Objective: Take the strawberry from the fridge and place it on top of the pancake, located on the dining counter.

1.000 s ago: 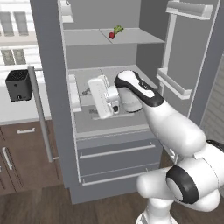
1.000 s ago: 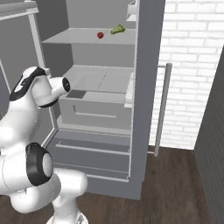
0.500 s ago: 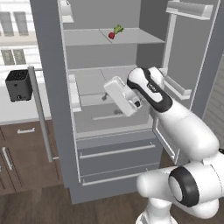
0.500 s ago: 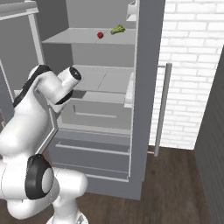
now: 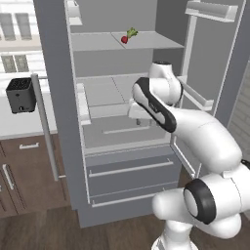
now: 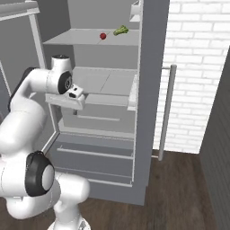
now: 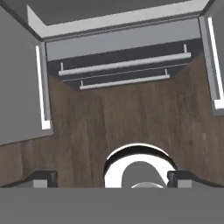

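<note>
The left base view takes in a black toaster (image 5: 20, 94) on the wall table (image 5: 19, 129) at far left, brown drawers below it, then the left door's bar handle (image 5: 45, 126) and the open fridge (image 5: 124, 112). The strawberry (image 5: 125, 39) lies on the upper shelf (image 5: 97, 41), near a green leafy vegetable (image 5: 132, 33) behind it to the right. The arm (image 5: 195, 132) reaches in at the middle shelf, its hand hidden behind its own forearm in this view.

The right base view gives what that one lacks: the gripper (image 6: 67, 102) at the arm's tip in front of the middle shelf, well below the berry (image 6: 103, 36), with a white brick wall (image 6: 197, 76) and dark wood floor (image 6: 179, 193) to the right.

The hand view looks straight down on the two lower drawers (image 7: 118, 65) with their bar handles and the wood floor; the two dark finger tips (image 7: 41, 178) sit at opposite sides of the picture, jaws spread wide with nothing between them.

Against half a second ago, the wrist has rolled over and the hand has turned downward, while the berry and greens lie as before.

The berry is too small to tell which way its cap points or where its long axis runs
</note>
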